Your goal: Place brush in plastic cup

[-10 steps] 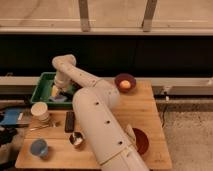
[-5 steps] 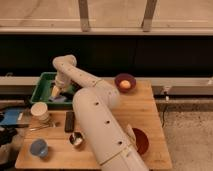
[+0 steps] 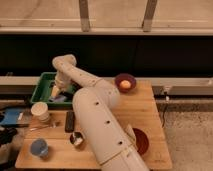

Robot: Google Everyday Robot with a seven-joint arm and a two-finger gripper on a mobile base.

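Over the last second the gripper (image 3: 56, 92) has shifted only slightly, staying low over the green bin (image 3: 44, 80) at the far left of the wooden table (image 3: 150, 112). It is closed; whether it is holding anything thin cannot be told. The brush (image 3: 42, 126) lies on the table just near of the plastic cup (image 3: 40, 111), left of the flat black bar (image 3: 69, 121). 1 purple bowl (image 3: 125, 81) sits far right.
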